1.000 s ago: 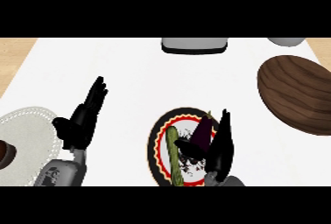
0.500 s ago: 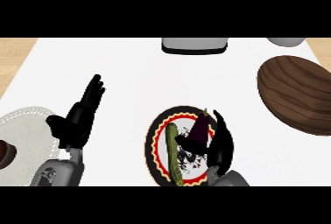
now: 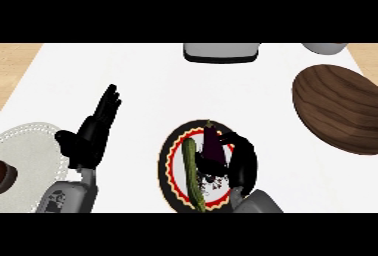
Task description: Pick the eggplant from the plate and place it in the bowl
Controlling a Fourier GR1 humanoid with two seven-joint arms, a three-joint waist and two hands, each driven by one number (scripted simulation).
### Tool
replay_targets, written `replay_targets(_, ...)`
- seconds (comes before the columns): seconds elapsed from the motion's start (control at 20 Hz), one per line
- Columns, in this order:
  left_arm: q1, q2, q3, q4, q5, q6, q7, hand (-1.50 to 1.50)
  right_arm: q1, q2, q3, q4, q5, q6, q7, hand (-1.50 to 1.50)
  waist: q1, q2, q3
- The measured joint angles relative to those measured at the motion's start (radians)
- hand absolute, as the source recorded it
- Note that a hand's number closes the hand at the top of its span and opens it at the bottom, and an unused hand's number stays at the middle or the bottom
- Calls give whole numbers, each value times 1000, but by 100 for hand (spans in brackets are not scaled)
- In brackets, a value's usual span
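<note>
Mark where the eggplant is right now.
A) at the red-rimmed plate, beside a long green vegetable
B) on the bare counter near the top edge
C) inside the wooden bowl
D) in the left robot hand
A: the eggplant sits at the plate next to the green vegetable, with the right robot hand curled round it, well apart from the wooden bowl.

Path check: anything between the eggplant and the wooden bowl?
Nothing visible. Bare counter lies between the plate and the bowl at the right. The right robot hand curls round the eggplant from its bowl side; the green vegetable lies on the eggplant's other side, off the path.
</note>
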Motion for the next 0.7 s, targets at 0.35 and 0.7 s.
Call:
replay_targets(0.35,7,2,5,-2,0,-2,-2,0,74,-146,133,-218,-218,255,-310,150,1,4,10)
replay_targets(0.7,30,-2,9,-4,-9,10,-17,0,211,-389,127,-545,-415,410,-685,150,-22,2,11)
